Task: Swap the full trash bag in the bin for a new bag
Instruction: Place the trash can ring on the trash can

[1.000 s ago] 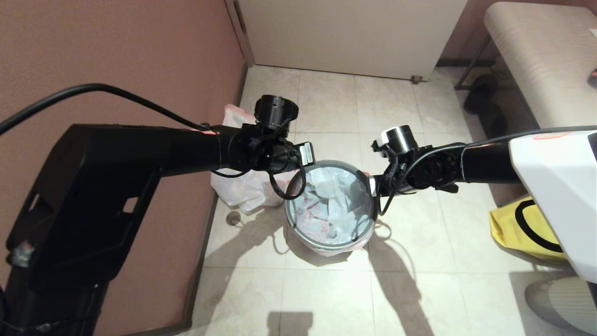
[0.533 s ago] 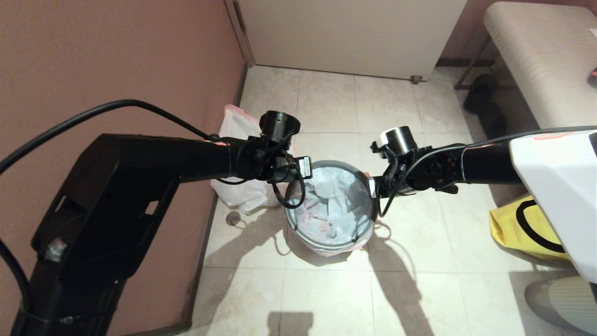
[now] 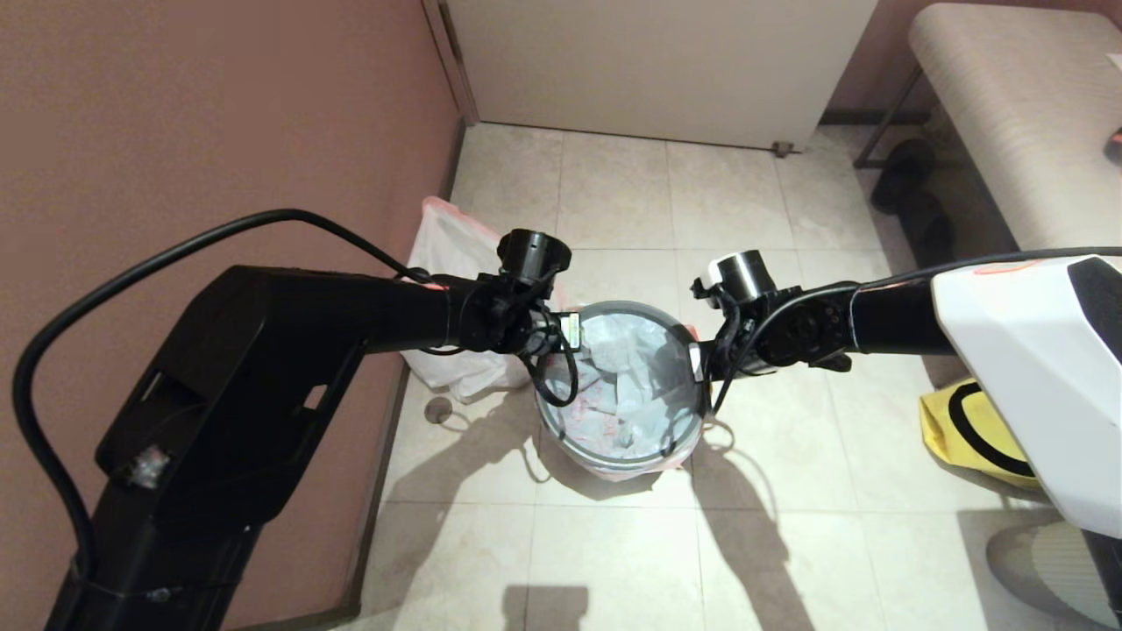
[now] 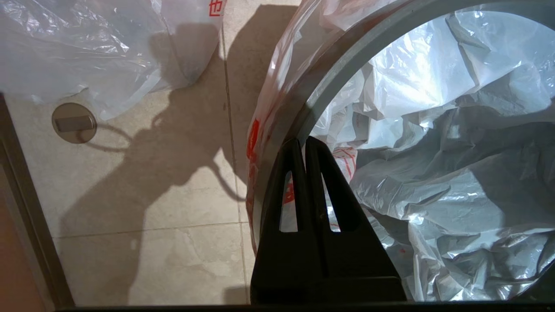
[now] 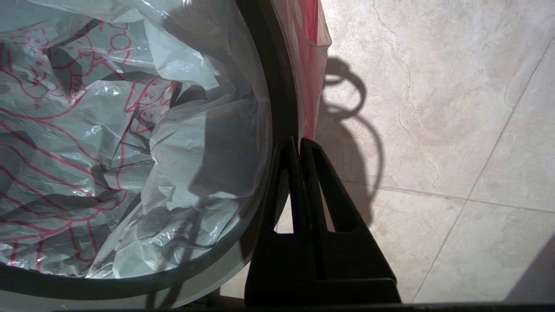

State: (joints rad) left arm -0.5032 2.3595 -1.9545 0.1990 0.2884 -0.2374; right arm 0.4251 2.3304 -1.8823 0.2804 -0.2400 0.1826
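The bin point(image 3: 561, 428) stands on the tiled floor between my two arms, its grey ring rim point(image 4: 347, 56) in place. The new bag point(image 3: 627, 386) lines the inside, crumpled, with red cartoon print point(image 5: 65, 108), and its pink-red edge point(image 5: 308, 65) hangs outside the rim. The full trash bag point(image 3: 456, 254) lies on the floor by the left wall, also seen as the pale bag point(image 4: 78, 43). My left gripper point(image 4: 303, 141) is shut, tips over the rim's left side. My right gripper point(image 5: 299, 141) is shut at the rim's right side, next to the pink edge; whether it pinches plastic I cannot tell.
A brown wall point(image 3: 219, 105) runs close on the left, with a round floor drain point(image 3: 437, 409) beside the bin. A yellow bag point(image 3: 973, 429) lies at the right. A bench point(image 3: 1008, 105) with dark shoes point(image 3: 912, 193) beneath it stands at the back right, and a white door point(image 3: 657, 61) behind.
My left arm has swung in and down toward the bin's left rim. The right wrist has dropped slightly and shifted left, and its jaws have closed. Bin and bags have not moved.
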